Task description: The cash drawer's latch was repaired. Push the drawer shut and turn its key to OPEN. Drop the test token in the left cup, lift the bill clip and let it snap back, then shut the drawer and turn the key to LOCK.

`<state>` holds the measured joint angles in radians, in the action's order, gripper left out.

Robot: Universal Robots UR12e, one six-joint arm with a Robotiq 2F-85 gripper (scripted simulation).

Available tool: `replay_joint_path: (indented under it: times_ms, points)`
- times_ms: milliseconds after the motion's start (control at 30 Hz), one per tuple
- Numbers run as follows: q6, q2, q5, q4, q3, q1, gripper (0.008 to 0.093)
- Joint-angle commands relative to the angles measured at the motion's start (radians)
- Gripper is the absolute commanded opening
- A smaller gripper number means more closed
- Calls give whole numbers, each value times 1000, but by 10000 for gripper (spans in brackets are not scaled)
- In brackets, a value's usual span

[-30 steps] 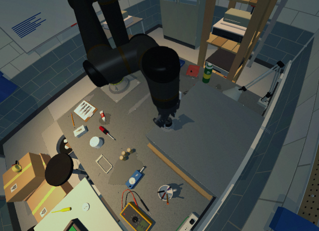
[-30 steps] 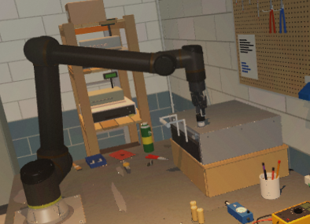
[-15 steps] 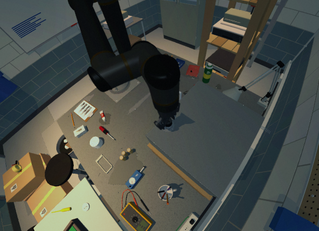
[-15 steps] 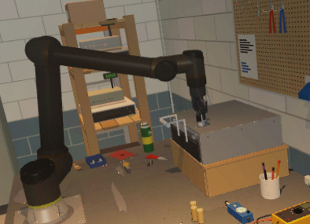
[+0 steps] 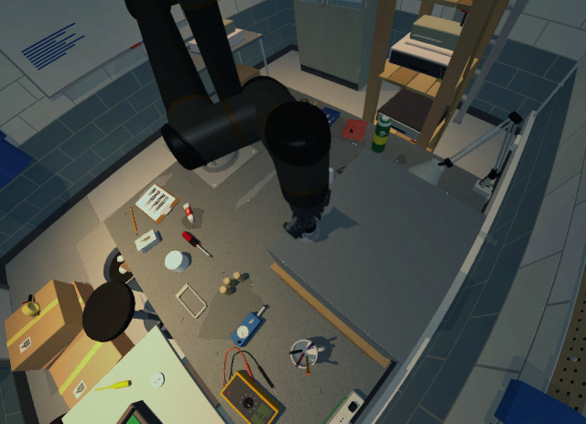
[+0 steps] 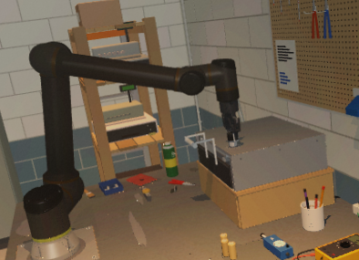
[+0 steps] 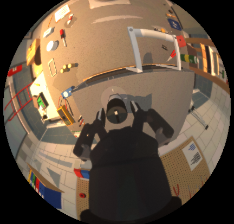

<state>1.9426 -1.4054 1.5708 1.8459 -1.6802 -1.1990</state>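
Observation:
The grey cash drawer box (image 6: pixel 273 149) sits on a wooden base at the right of the bench. Its drawer front with a white handle (image 6: pixel 203 145) faces the arm's base. The drawer looks pushed in. On the box top, near the front edge, stands the round dark key knob (image 7: pixel 116 111) on a pale disc. My gripper (image 7: pixel 117 113) hangs straight down over the knob, open, with the knob between its fingers and nothing held (image 5: pixel 303 229). The cups, token and bill clip are hidden inside the drawer.
The front edge of the box top is just beyond the knob. A green can (image 6: pixel 170 159) and a red pad (image 6: pixel 141 179) lie on the bench before the drawer. A pen cup (image 6: pixel 312 215), blue gauge (image 5: pixel 246 330) and multimeter (image 5: pixel 249 401) sit beside the box.

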Motion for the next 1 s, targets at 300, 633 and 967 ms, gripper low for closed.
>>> replay_joint_path:
  times_ms: [300, 633, 967]
  points:
    - [0, -1, 0, 0, 1, 0, 555]
    - [0, -1, 0, 0, 1, 0, 355]
    - [0, -1, 0, 0, 1, 0, 155]
